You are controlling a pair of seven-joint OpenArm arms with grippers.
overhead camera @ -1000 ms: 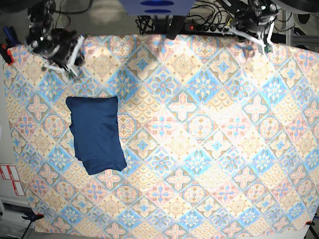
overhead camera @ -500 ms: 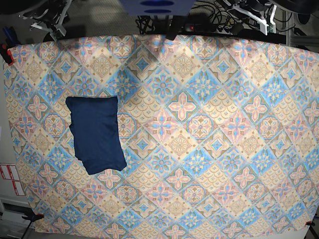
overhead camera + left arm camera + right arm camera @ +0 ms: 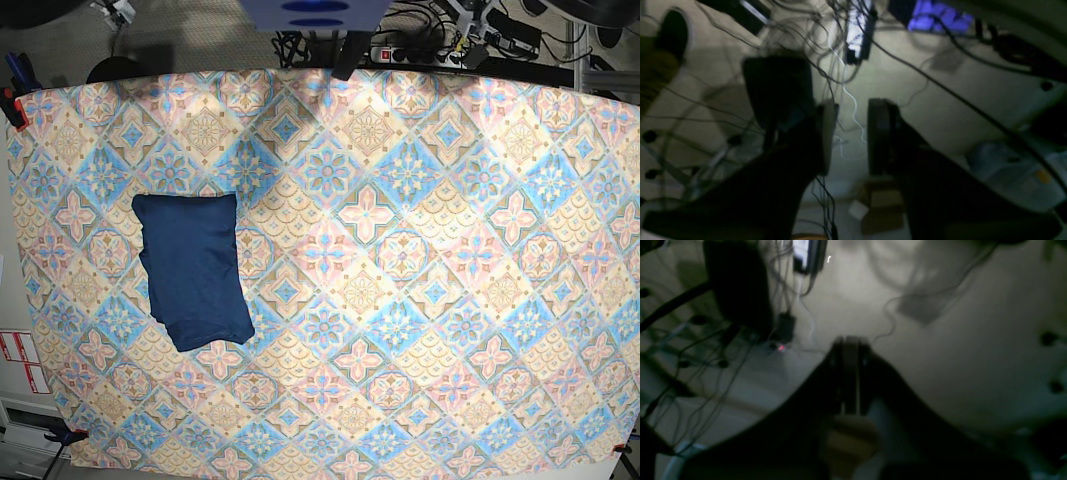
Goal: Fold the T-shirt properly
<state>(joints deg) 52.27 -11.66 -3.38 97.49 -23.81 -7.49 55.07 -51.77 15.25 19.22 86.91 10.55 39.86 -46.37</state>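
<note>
A dark navy-blue knit T-shirt [image 3: 193, 269], folded into a compact upright rectangle, lies flat on a table covered with a patterned cloth of blue, pink and cream floral diamonds [image 3: 420, 300]. The shirt sits toward the left side of that cloth in the base view, roughly midway between its far and near edges, its lower end slightly askew and nothing touching it. Beyond the cloth's far edge runs a black power strip with tangled cables [image 3: 415, 50]. Neither arm shows over the cloth in the base view. The left wrist view, dim and blurred, shows the left gripper [image 3: 850, 136] with its two dark fingers standing apart, a clear gap between them and nothing in it, against a pale floor crossed by loose wires [image 3: 846, 83]. The right wrist view, equally dark, shows the right gripper [image 3: 848, 373] with its fingers pressed together, holding nothing, above the same pale floor
</note>
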